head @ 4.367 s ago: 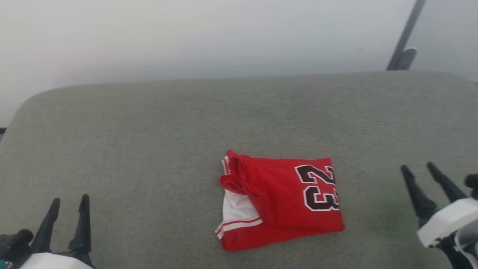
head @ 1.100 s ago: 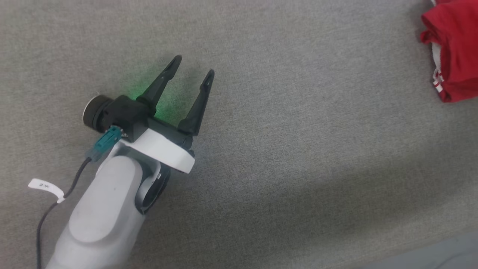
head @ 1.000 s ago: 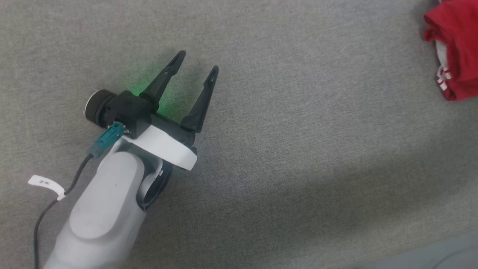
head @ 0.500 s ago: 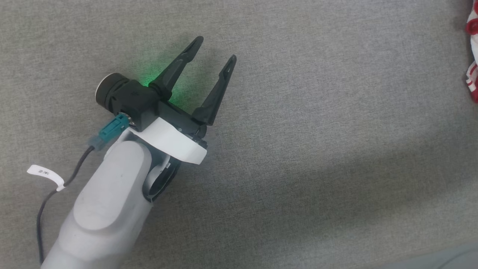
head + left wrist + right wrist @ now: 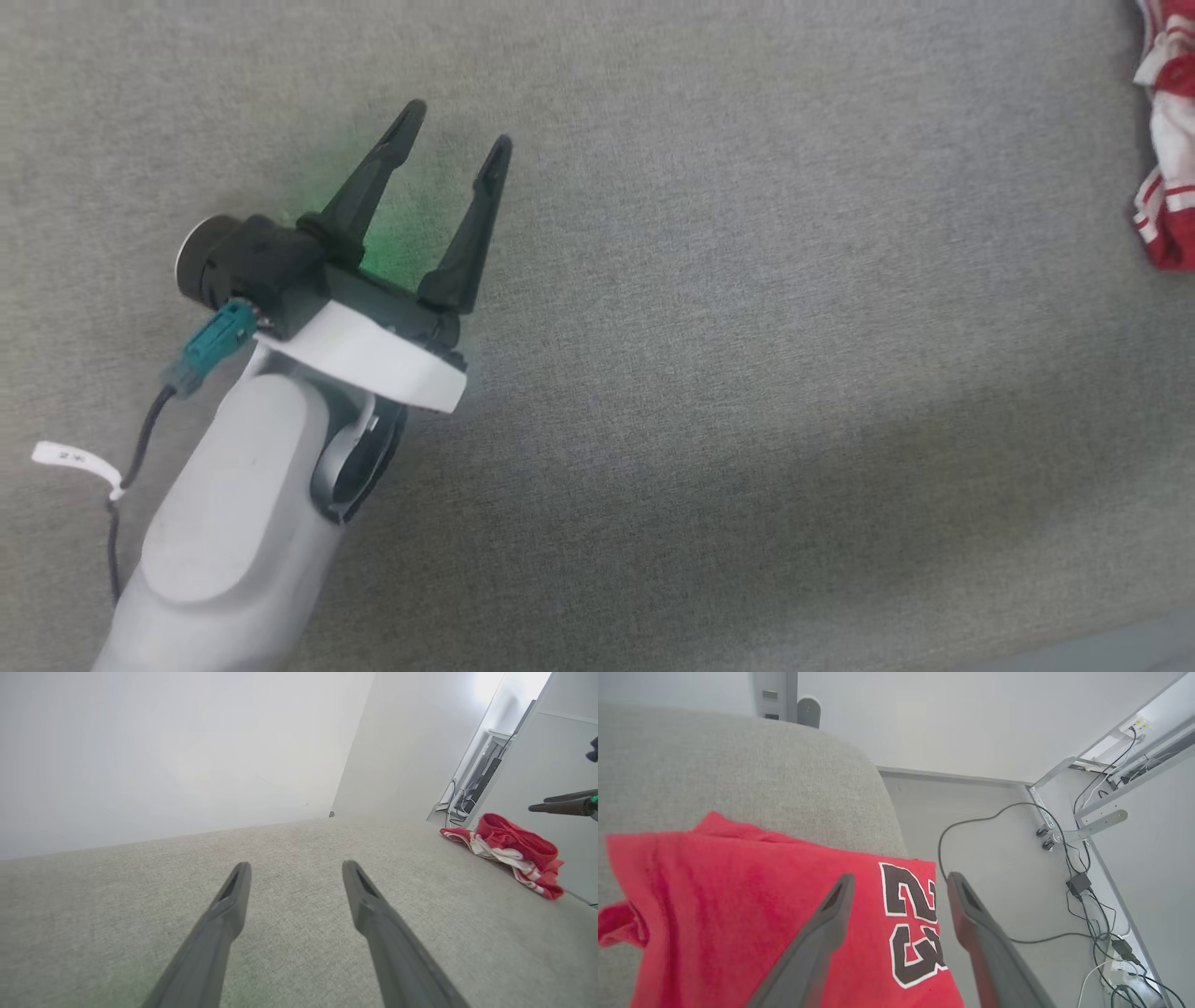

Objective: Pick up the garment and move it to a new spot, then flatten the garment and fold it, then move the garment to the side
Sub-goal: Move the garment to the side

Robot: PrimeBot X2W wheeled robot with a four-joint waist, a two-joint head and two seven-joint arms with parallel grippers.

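Note:
The garment (image 5: pixel 761 905), red with a black, white-outlined "23", lies bunched near the right end of the grey cushion. Its red-and-white striped edge shows at the far right in the head view (image 5: pixel 1162 140), and it is a crumpled heap in the left wrist view (image 5: pixel 509 851). My right gripper (image 5: pixel 901 877) hovers just above it, open, with nothing between the fingers. Its fingers also show beside the heap in the left wrist view (image 5: pixel 537 803). My left gripper (image 5: pixel 457 126) stands open and empty over bare cushion far to the left, its fingers (image 5: pixel 233 905) pointing along the surface.
The grey fabric cushion (image 5: pixel 747 373) stretches wide between the left gripper and the garment. Past its rounded right edge the floor (image 5: pixel 994 835) drops away, with cables (image 5: pixel 1078 886) and metal brackets. A white wall (image 5: pixel 163 765) stands behind the cushion.
The head camera has kept shifting. At its right edge the garment now shows crumpled white and striped cloth where a flat red fold was. The left gripper stays open.

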